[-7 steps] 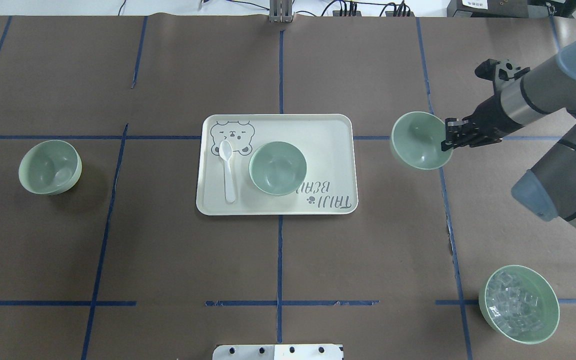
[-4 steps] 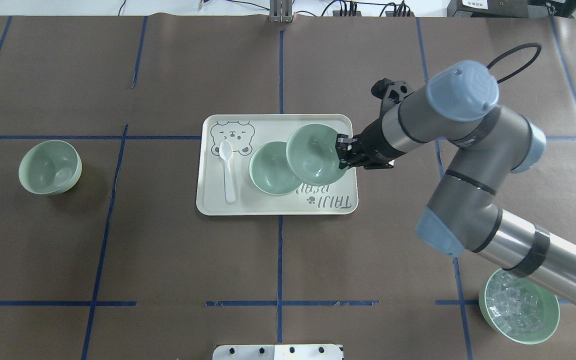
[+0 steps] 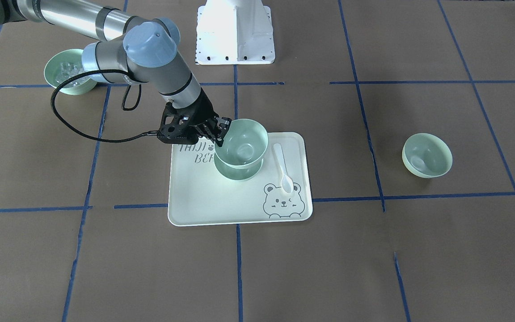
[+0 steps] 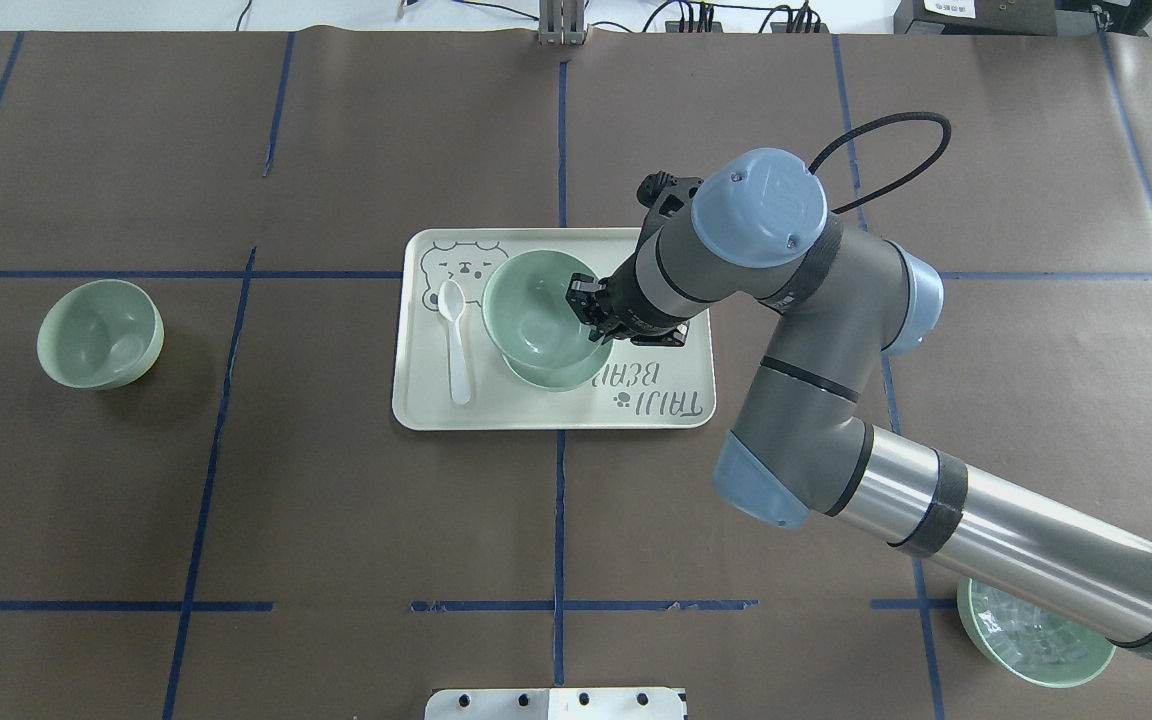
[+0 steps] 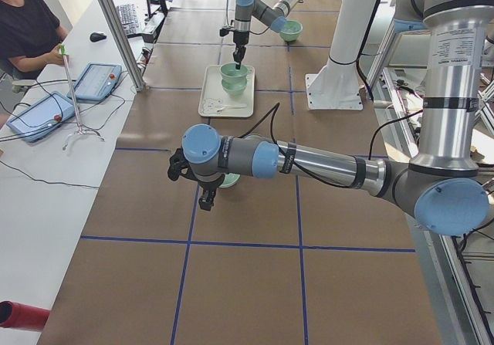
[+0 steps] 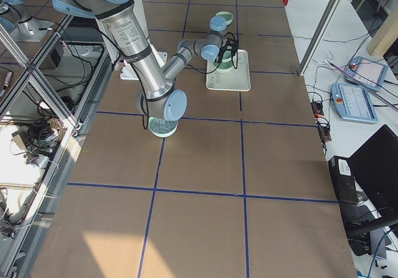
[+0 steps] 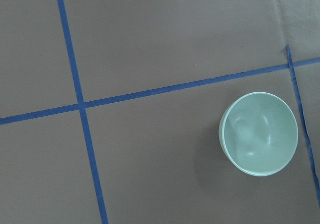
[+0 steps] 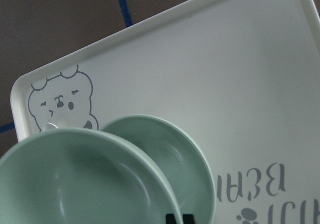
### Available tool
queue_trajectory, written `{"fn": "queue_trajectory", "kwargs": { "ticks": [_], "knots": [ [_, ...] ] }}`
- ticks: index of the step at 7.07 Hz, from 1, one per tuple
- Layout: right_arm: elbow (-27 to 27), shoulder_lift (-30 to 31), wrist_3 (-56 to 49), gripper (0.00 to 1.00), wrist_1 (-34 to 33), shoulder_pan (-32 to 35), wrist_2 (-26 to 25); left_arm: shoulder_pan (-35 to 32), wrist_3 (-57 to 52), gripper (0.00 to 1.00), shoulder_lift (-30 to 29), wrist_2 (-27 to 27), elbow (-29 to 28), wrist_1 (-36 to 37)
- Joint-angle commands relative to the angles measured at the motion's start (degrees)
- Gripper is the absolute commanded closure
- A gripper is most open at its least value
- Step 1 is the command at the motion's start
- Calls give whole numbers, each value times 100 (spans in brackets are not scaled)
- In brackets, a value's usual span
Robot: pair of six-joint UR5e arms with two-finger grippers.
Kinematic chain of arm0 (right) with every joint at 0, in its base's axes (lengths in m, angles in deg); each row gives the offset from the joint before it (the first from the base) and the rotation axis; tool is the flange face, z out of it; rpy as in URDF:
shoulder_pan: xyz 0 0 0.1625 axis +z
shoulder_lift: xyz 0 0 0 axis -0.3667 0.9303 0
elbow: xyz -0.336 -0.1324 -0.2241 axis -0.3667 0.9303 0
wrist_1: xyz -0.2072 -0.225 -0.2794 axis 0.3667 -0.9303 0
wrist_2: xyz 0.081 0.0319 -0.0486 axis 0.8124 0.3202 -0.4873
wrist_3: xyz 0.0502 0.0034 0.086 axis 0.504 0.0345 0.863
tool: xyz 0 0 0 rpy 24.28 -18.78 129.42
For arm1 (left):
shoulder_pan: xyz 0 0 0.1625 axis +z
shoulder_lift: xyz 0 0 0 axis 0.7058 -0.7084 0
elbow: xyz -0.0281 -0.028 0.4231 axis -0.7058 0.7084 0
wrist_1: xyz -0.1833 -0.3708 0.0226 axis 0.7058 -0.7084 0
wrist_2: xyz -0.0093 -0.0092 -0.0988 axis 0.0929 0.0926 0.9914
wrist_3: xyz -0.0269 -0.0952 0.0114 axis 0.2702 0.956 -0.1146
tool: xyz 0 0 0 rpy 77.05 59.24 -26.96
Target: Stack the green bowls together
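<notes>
My right pincer (image 4: 591, 318) clamps the rim of a smooth mint-green bowl (image 4: 534, 308) mid-frame, over a mostly hidden twin bowl (image 4: 548, 377) on the tray (image 4: 496, 408). A third bowl (image 4: 99, 333) sits far left on the tabletop. Whether my left pincer (image 5: 207, 200) is apart or together, I cannot tell.

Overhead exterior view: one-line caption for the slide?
Right gripper holds a green bowl by its rim over the second bowl on the tray; third bowl sits apart at left.

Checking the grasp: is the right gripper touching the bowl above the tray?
Touching. The overhead view shows the right gripper pinching the rim of the raised bowl.
</notes>
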Motion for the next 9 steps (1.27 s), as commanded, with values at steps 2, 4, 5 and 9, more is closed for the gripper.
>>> {"fn": "queue_trajectory", "kwargs": {
  "ticks": [2,4,5,9],
  "knots": [
    [99,27,-4,100,34,-84,-85,0,-7,0,0,22,-4,0],
    [134,-17,5,100,34,-94,-130,0,-7,0,0,13,4,0],
    [160,-43,5,100,-1,-94,-156,0,-7,0,0,22,4,0],
    [257,-35,5,65,-1,-94,-218,0,2,0,0,22,4,0]
  ]
}}
